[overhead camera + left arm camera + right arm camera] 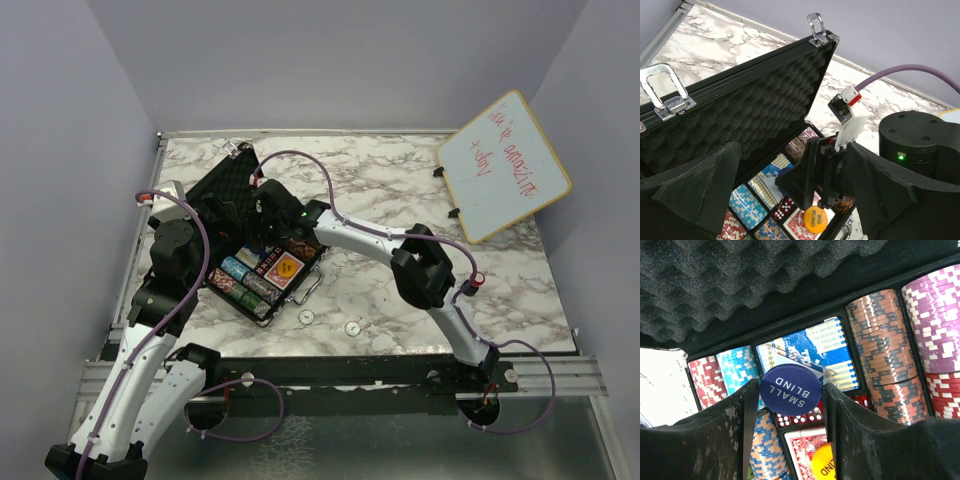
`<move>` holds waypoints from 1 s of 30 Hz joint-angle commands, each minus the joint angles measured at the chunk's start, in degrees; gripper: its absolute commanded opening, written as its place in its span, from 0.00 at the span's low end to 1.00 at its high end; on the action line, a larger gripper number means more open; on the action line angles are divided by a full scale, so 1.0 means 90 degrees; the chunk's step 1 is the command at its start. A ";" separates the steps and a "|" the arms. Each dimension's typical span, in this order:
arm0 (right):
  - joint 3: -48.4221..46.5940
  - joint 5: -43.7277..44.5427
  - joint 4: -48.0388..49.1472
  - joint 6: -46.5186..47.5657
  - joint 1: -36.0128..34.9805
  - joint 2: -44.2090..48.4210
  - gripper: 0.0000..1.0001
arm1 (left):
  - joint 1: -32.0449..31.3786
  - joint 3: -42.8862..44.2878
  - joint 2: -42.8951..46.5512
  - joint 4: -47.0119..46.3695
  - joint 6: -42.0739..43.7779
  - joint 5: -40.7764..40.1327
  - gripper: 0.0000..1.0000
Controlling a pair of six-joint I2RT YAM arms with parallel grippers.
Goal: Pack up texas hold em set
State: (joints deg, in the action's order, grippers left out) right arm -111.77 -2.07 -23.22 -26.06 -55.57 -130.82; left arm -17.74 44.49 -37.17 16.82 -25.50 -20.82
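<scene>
The black hard case (222, 185) stands open at the table's left, its foam-lined lid (755, 105) raised. Its tray holds striped chip stacks (880, 355), a blue card deck (835, 352), a red card deck (802, 445) and red dice (800, 419). An orange BIG BLIND button (815, 219) lies on the red deck. My right gripper (789, 388) hangs over the tray, shut on a blue SMALL BLIND button (791, 390), just above the dice. My left gripper (792, 147) is wide open and empty in front of the lid, facing the right gripper (827, 180).
Two small round discs (305, 316) (352, 325) lie on the marble table (420, 190) just in front of the case. A wood-framed whiteboard (505, 165) leans at the back right. Silver latches (665, 95) stick up from the lid's edge.
</scene>
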 commanded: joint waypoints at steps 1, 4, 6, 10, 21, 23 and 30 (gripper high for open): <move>-0.0216 -0.0162 -0.0134 0.0042 -0.0112 -0.0262 0.56 | 0.0027 -0.0012 0.0072 0.0035 0.0011 -0.0138 0.95; -0.0249 -0.0221 -0.0133 0.0071 -0.0142 -0.0325 0.56 | 0.0027 -0.0012 0.0094 0.0031 0.0003 -0.0147 0.95; -0.0328 -0.0244 -0.0173 0.0101 -0.0139 -0.0385 0.56 | 0.0027 -0.0012 0.0097 0.0035 -0.0025 -0.0140 0.95; -0.0452 -0.0242 -0.0284 0.0149 -0.0138 -0.0420 0.60 | 0.0027 -0.0012 0.0096 0.0045 -0.0055 -0.0156 0.95; -0.0067 -0.0058 -0.0123 0.0144 -0.0144 0.0225 0.71 | 0.0027 0.0008 0.0126 0.0073 -0.0087 -0.0186 0.95; 0.0234 0.0126 -0.0016 0.0137 -0.0143 0.0596 0.70 | 0.0027 0.0017 0.0129 0.0084 -0.0097 -0.0196 0.95; 0.1583 0.1118 -0.0208 0.0311 -0.0082 0.1914 0.70 | 0.0027 -0.0039 0.0413 0.0052 -0.0071 -0.0341 0.95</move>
State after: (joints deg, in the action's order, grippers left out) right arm -102.56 0.78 -23.64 -24.80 -56.45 -121.71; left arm -17.74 44.49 -35.57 17.23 -25.93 -21.91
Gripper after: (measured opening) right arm 0.703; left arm 0.946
